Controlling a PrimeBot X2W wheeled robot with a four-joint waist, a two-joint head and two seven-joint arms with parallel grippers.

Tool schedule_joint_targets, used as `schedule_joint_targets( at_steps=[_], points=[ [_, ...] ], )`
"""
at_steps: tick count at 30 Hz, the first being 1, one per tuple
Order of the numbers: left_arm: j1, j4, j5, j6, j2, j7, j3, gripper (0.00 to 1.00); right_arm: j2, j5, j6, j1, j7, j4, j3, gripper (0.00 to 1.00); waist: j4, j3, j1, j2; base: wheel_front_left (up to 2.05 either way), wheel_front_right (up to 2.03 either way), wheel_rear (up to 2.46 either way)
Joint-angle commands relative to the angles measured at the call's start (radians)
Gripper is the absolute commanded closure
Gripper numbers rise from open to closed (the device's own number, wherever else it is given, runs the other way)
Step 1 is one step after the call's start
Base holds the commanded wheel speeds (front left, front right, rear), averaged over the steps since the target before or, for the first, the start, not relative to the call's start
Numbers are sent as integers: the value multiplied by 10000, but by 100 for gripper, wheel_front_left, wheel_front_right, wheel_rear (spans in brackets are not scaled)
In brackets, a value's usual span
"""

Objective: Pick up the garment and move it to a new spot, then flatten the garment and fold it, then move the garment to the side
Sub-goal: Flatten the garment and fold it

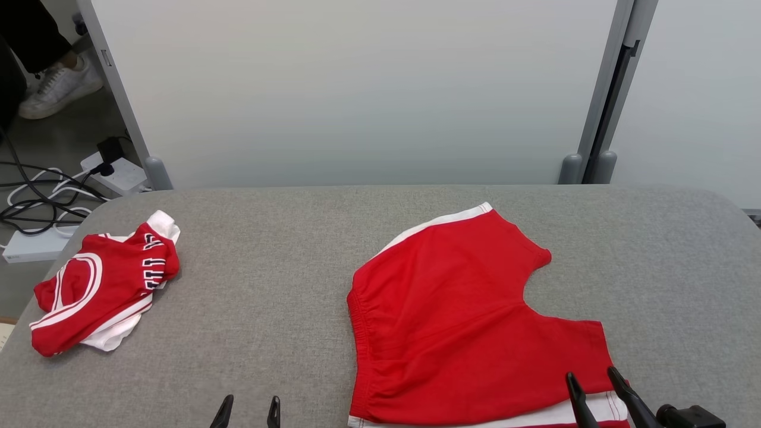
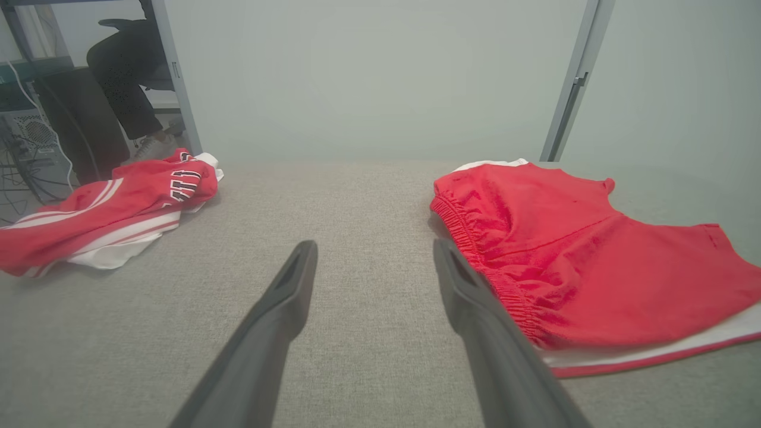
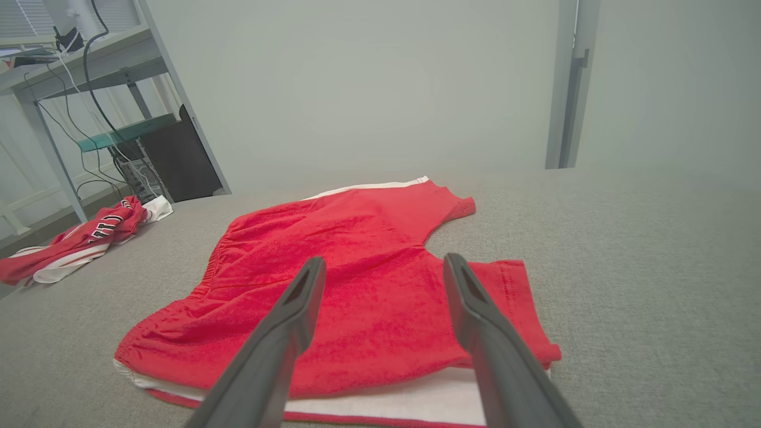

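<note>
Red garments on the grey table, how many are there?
2. The red shorts lie spread flat on the right half of the table; the crumpled red-and-white garment sits by its left edge. Something small could be hidden under either.

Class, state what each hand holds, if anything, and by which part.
Nothing is held: left hand open over the grey table, right hand open over the red shorts.

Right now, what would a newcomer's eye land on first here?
Bright red shorts lie spread flat on the right half of the grey table. A crumpled red and white garment sits near its left edge. The left pincer and right pincer are open at the near edge.
</note>
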Motion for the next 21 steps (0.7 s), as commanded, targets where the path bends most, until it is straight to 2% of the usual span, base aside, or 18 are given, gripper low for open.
schedule_joint_targets(
  at_steps=[1, 3, 12, 16, 21],
  points=[
    [-489, -189, -2, -79, -29, -89, 261, 0, -142, -43, -2, -201, -132, -240, 201, 0, 7, 18, 0, -1, 0, 0, 0],
    [-528, -53, 24, -244, -29, -89, 184, 0, -136, -24, -2, -219, -132, -232, 210, 0, 15, 51, 0, -1, 0, 0, 0],
    [-1507, 1544, 606, -1635, 149, -89, -946, 0, -178, 53, -2, -355, -132, -247, 325, 0, 33, 316, 0, -1, 0, 0, 0],
    [-2149, 2619, 639, -1931, 236, -89, -1494, 0, -302, 105, -2, -488, -132, -254, 420, 0, -43, 466, 0, -1, 0, 0, 0],
    [-2892, 3743, 285, -2066, 236, -89, -2114, 0, -461, 171, -2, -620, -132, -256, 478, 0, -174, 670, 0, -1, 0, 0, 0]
  ],
)
